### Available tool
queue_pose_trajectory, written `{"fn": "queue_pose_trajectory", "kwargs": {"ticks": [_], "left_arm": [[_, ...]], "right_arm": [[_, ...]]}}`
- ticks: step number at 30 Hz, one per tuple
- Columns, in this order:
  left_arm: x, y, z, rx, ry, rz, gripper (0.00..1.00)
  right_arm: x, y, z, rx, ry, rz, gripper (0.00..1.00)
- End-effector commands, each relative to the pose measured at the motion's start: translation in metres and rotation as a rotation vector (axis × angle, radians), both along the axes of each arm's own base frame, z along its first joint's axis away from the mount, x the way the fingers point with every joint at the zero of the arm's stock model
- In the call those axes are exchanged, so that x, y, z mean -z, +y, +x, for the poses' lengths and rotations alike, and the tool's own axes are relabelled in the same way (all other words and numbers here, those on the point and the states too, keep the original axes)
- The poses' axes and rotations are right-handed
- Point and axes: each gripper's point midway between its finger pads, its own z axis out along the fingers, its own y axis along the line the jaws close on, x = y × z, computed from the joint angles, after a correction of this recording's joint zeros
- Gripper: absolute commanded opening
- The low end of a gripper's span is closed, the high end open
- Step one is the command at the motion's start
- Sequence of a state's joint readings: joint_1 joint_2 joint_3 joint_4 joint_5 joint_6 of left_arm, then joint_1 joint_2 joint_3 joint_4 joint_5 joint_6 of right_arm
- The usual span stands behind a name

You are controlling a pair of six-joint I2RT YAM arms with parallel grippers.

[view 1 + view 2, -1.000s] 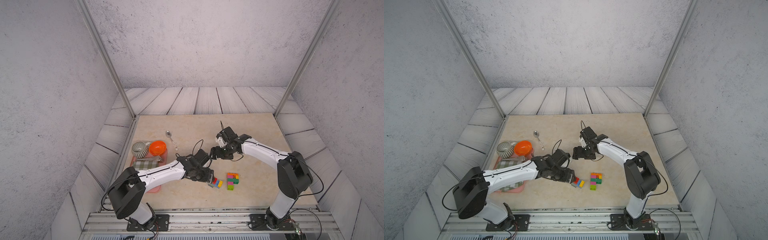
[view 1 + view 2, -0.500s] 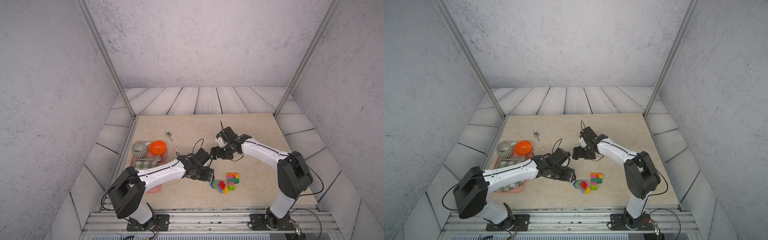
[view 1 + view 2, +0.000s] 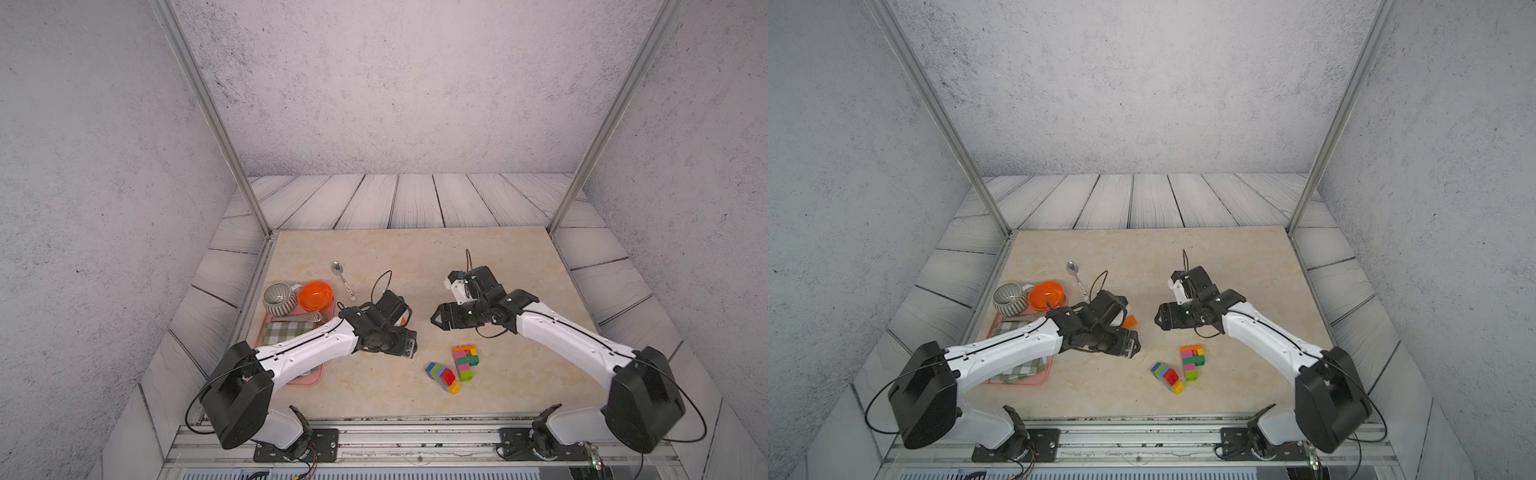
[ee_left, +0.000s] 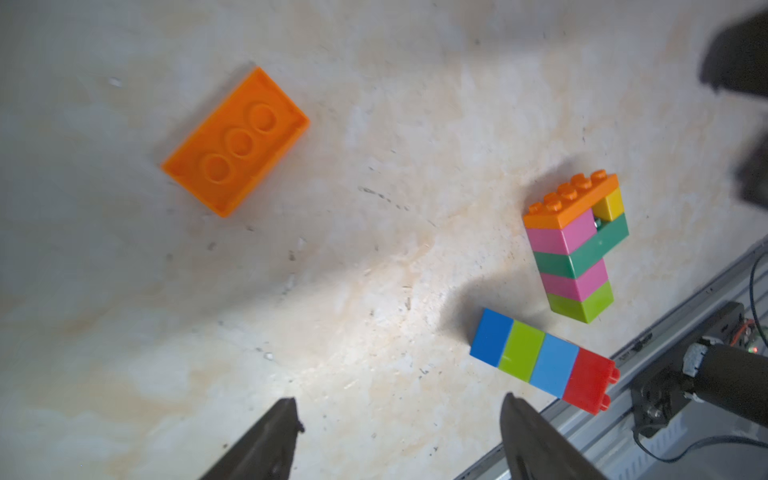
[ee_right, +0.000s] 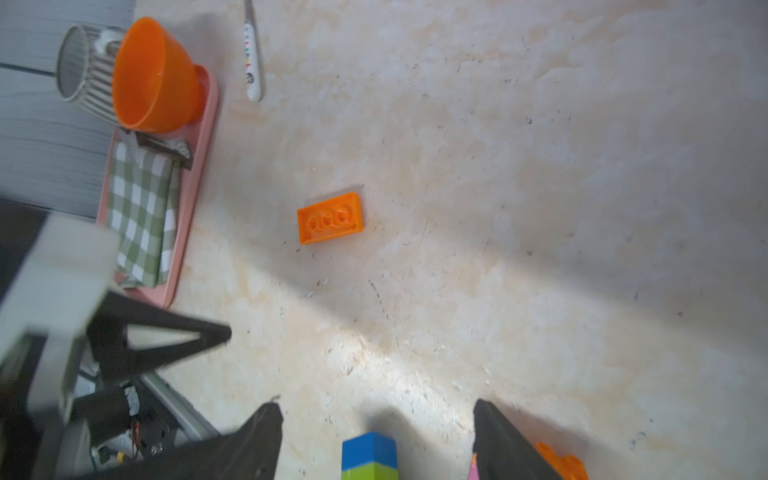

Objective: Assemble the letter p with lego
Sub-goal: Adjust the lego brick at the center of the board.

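Note:
The lego stands in three lots on the table. A stack of orange, pink, yellow, green and lime bricks point(image 3: 465, 360) point(image 3: 1192, 360) point(image 4: 575, 245) lies flat. Beside it lies a bar of blue, lime, blue, red and yellow bricks point(image 3: 443, 376) point(image 3: 1167, 376) point(image 4: 540, 357); its blue end point(image 5: 369, 453) shows in the right wrist view. A loose orange brick point(image 3: 402, 321) point(image 3: 1129, 321) point(image 4: 237, 141) point(image 5: 329, 222) lies studs down. My left gripper point(image 3: 409, 347) point(image 3: 1131, 345) point(image 4: 399, 401) is open and empty, left of the bar. My right gripper point(image 3: 436, 322) point(image 3: 1158, 322) point(image 5: 376, 405) hovers open and empty behind the stack.
A pink tray point(image 3: 319, 374) with a checked cloth, an orange bowl point(image 3: 315, 295) and a striped grey cup point(image 3: 278, 297) sits at the left under my left arm. A spoon point(image 3: 343, 276) lies behind the tray. The metal rail point(image 3: 415, 428) runs along the front edge.
My left gripper has let go of the brick bar, which now lies on the table beside the stack, and has drawn back to the left. The right arm has risen and moved a little to the right.

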State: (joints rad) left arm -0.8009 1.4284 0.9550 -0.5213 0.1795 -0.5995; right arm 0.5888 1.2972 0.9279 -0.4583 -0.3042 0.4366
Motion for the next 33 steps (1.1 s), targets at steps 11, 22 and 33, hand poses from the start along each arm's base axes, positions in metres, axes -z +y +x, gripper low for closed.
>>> {"fn": "queue_pose_trajectory", "kwargs": {"ticks": [11,22,33], "left_arm": [[-0.008,-0.005,0.005,0.059,0.014,-0.094,0.85],[-0.013,-0.082,-0.078,0.406,0.068,-0.040,0.90],[0.009,-0.104,-0.081,0.489,0.091,0.055,0.89]], "right_arm": [[0.018,-0.037,-0.066,0.084,-0.209,0.046,0.62],[0.009,-0.084,-0.055,0.338,-0.137,0.008,0.68],[0.020,-0.086,-0.056,0.349,-0.069,0.031,0.68]]}}
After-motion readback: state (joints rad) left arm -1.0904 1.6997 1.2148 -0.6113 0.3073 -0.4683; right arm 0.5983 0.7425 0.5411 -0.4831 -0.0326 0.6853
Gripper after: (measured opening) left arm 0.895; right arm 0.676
